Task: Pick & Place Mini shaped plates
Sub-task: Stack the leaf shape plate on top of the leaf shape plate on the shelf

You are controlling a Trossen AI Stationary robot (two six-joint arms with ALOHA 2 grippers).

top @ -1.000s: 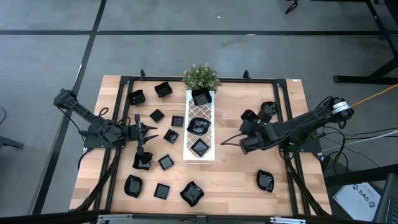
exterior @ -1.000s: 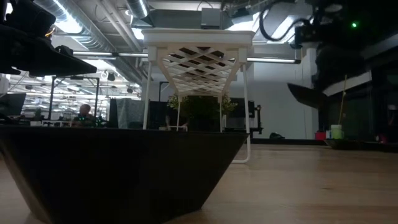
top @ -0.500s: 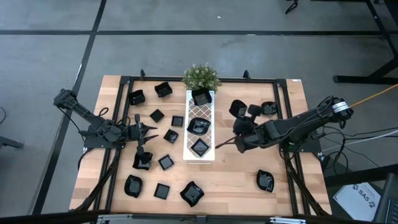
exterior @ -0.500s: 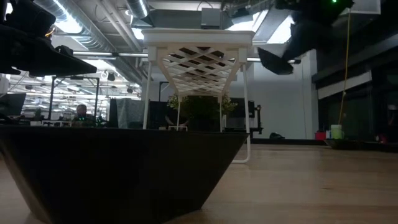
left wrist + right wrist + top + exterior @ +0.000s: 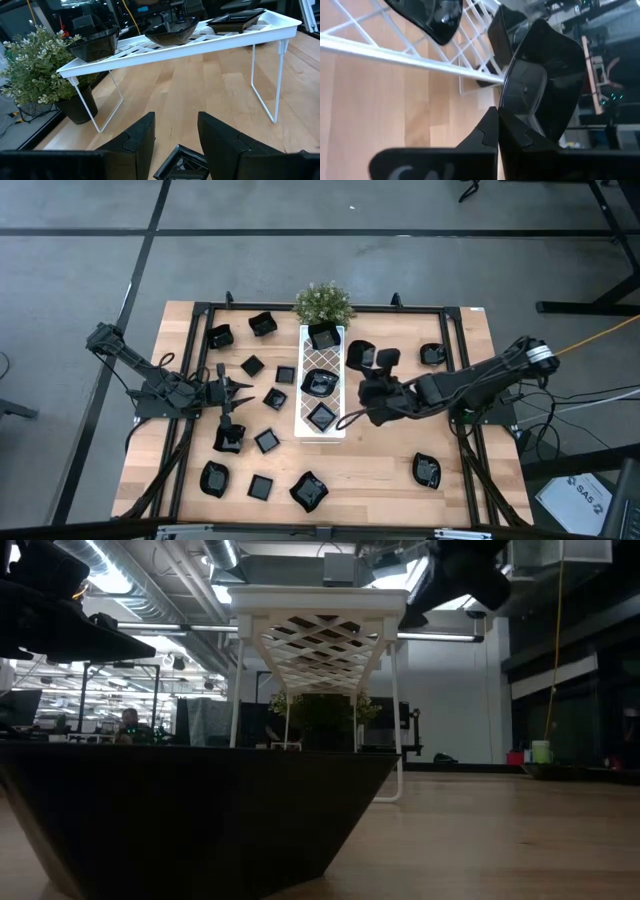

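Observation:
Several small glossy black plates lie flat on the wooden table, most of them left of the white lattice tray [image 5: 322, 395]. The tray stands on thin legs and carries three plates [image 5: 318, 382]. My right gripper [image 5: 364, 370] hovers just right of the tray's far half, shut on a rounded black plate [image 5: 357, 354]. In the low view this plate and the right gripper [image 5: 455, 570] hang high beside the tray top [image 5: 320, 600]. My left gripper [image 5: 240, 392] waits open, left of the tray, over a small square plate [image 5: 182, 161]. My right gripper pinches the rounded plate by its rim [image 5: 503, 97] between the two fingers [image 5: 482, 131]; the hold is at one side wall. The plate is lifted clear of the table and stands tilted on edge beyond the fingertips, its hollow [image 5: 540, 80] turned sideways.
A green potted plant [image 5: 322, 302] stands at the tray's far end. Two more plates lie right of the tray, one far [image 5: 432, 352] and one near [image 5: 427, 470]. A large dark plate [image 5: 200, 810] fills the low view's foreground. Bare wood lies between the tray and the right arm.
My right gripper has carried the rounded plate toward the table's left, from near the right-hand plates to just beside the white tray, rising as it went. It has stayed shut on the plate.

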